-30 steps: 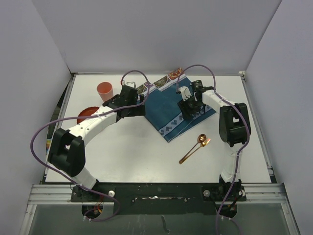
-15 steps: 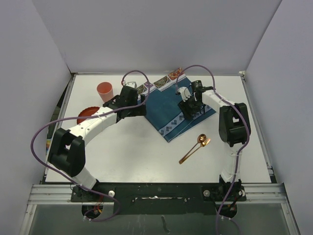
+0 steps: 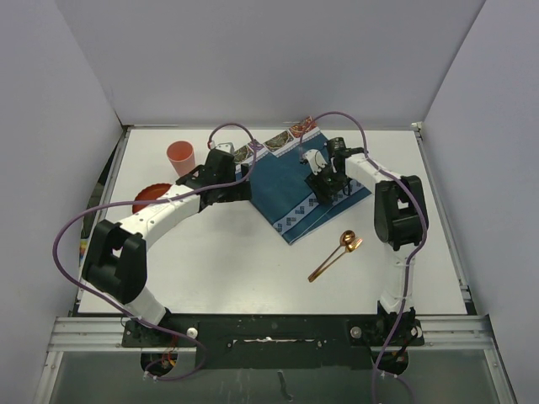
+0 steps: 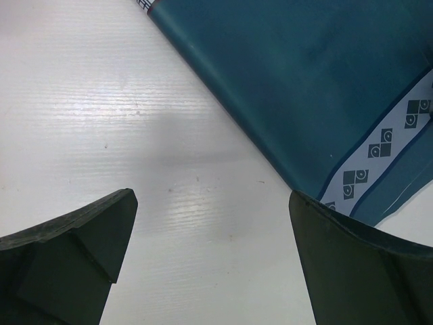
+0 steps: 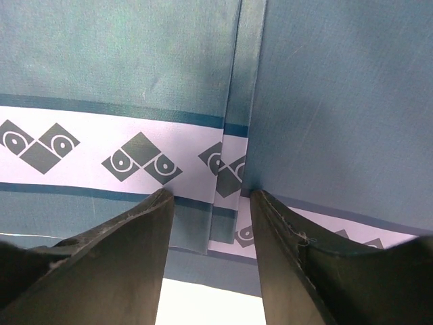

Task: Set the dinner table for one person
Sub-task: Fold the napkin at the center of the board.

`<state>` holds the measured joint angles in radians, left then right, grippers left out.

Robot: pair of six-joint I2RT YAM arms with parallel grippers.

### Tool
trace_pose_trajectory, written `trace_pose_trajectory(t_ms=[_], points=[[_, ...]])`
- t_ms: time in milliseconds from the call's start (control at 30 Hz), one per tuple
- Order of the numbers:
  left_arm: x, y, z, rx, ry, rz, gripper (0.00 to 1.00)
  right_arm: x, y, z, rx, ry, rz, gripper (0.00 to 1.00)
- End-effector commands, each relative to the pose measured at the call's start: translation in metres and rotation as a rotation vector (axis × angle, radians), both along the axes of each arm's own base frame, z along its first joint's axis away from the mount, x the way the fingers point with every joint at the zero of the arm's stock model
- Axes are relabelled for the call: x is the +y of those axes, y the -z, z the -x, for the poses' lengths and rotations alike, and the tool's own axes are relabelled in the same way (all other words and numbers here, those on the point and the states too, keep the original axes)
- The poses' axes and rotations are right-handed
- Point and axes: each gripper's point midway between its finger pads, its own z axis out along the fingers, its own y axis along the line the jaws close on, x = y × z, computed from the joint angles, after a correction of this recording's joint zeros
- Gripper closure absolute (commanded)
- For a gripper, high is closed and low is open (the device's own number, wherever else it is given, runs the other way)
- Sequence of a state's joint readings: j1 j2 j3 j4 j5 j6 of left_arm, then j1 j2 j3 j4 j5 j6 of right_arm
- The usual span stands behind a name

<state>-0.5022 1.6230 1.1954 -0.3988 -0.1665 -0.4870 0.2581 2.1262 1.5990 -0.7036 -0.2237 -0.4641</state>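
Directly beneath the right gripper (image 5: 211, 193), teal placemat (image 5: 122, 74), doubled over into a flap (image 5: 338, 101), flap edge lined up with the gap between the fingers. Fingers partly apart, straddling that edge, tips low against the cloth; no visible pinch. Compared with a second ago: right gripper carried a little farther out from its base across the mat and drawn in by a hair; placemat outline itself unaltered on the worktop (image 3: 244, 252). Left gripper (image 4: 211, 196) barely displaced, spread to its widest, empty, hanging over bare worktop with the mat's edge running past one finger. Read as lining-up rather than lifting: fold not yet undone, so probably a closing on the flap next, then a pull to lay it flat. Remaining items all off the mat: orange cup (image 3: 180, 156) and red plate (image 3: 150, 195) out beyond the left gripper's left side, copper cutlery (image 3: 335, 257) on the base side of the right gripper, well apart from it. Setting judged hardly begun, with the mat neither flat nor squared to the near edge.
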Motion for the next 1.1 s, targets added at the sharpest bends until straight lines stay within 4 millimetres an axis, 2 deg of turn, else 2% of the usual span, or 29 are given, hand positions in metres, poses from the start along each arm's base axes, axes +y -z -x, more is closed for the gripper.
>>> trace_pose_trajectory(t_ms=[0,200,233,300,333,500,733,933,1067], points=[[-0.010,-0.013,-0.014,-0.054,0.006,0.058,0.02,0.014,0.013,0.004,0.022,-0.033,-0.003,0.51],[-0.017,-0.015,-0.018,-0.058,0.020,0.080,0.02,0.025,0.006,0.007,0.014,-0.043,0.012,0.62],[-0.018,-0.015,-0.018,-0.056,0.020,0.085,0.02,0.028,0.005,0.008,0.016,-0.044,0.009,0.70],[-0.020,-0.015,-0.018,-0.056,0.021,0.096,0.02,0.033,0.004,0.011,0.023,-0.043,0.006,0.94],[-0.021,-0.015,-0.018,-0.056,0.023,0.099,0.02,0.035,0.004,0.012,0.025,-0.044,0.010,1.00],[-0.022,-0.018,-0.019,-0.065,0.028,0.105,0.02,0.035,-0.009,0.005,-0.021,-0.049,0.042,1.00],[-0.020,-0.026,-0.020,-0.090,0.031,0.102,0.02,0.023,-0.061,-0.030,-0.177,-0.055,0.102,1.00],[-0.021,-0.034,-0.024,-0.120,0.036,0.108,0.02,0.014,-0.114,-0.061,-0.303,-0.017,0.119,1.00],[-0.024,-0.034,-0.028,-0.124,0.052,0.104,0.02,-0.003,-0.132,-0.076,-0.348,0.032,0.139,1.00]])
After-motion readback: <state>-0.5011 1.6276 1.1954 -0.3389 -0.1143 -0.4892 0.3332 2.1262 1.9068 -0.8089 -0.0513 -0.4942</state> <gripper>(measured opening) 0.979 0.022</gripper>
